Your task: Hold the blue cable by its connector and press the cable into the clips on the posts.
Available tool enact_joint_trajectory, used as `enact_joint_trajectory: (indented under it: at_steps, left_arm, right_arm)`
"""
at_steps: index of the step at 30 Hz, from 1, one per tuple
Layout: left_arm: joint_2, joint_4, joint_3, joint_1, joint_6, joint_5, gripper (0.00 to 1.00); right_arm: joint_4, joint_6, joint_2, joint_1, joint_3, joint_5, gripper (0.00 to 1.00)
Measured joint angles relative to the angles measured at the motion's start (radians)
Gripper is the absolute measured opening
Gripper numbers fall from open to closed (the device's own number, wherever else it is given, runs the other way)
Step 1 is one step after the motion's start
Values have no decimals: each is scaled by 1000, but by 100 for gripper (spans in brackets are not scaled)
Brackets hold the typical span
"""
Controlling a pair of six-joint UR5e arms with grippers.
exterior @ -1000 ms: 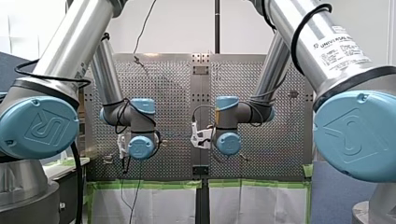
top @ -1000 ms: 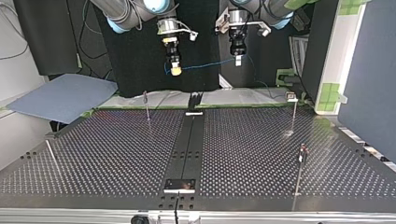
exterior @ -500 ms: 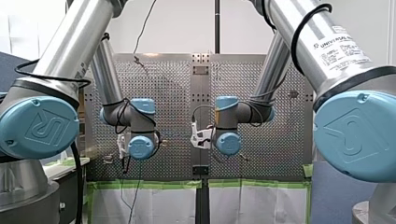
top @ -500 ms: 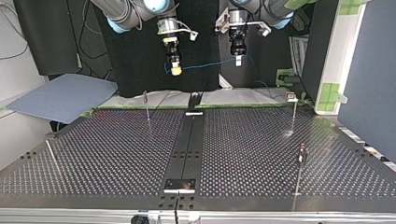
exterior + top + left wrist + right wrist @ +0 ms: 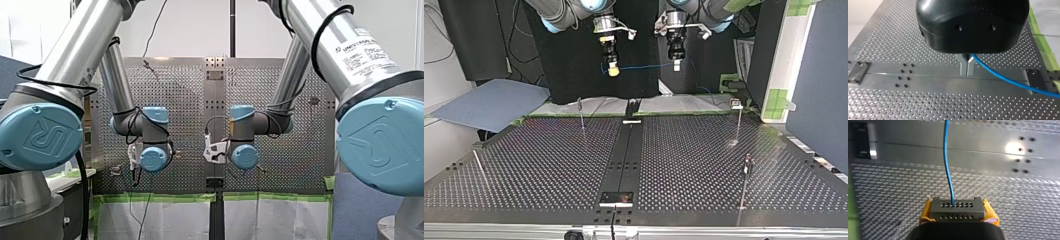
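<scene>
In the right wrist view my right gripper [image 5: 958,216] is shut on a dark grey connector [image 5: 957,206], its yellow pads on either side. The blue cable [image 5: 947,162] leaves the connector and runs ahead over the table. In the left wrist view my left gripper [image 5: 966,67] has its metal fingers shut on the blue cable [image 5: 1003,80], which trails off to one side. In the top view both grippers hang high beyond the table's far edge, my right gripper [image 5: 613,71] left of my left gripper [image 5: 677,64], with the cable [image 5: 644,66] stretched between them.
Thin posts with clips stand on the perforated table [image 5: 549,165]: one at the far left [image 5: 581,109], one at the far right [image 5: 737,111], one at the near right [image 5: 747,167]. A black strip [image 5: 624,155] runs down the middle. A grey-blue mat [image 5: 494,102] lies off the table's left.
In the top view both grippers have risen a little, carrying the cable with them. Their grips have not changed.
</scene>
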State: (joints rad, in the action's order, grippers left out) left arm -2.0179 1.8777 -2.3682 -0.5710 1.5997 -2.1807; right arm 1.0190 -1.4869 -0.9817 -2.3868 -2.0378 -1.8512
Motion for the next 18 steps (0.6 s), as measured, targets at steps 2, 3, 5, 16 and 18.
enact_joint_trajectory:
  at_steps: [2,3,5,16,18]
  left_arm:
    - [-17,-2,7,-17,-15,-17,0]
    - [-29,-3,10,-29,-22,-28,0]
    - [-49,-4,12,-49,-28,-41,0]
    - [-138,-4,14,-99,-34,-53,0]
    - [-140,-4,14,-99,-34,-53,0]
  right_arm:
    - [-20,-4,20,-7,-15,-20,0]
    - [-28,-5,30,-8,-19,-29,0]
    - [-40,-7,53,-10,-25,-43,0]
    - [-49,-7,97,-12,-29,-54,0]
    - [-49,-7,97,-12,-29,-54,0]
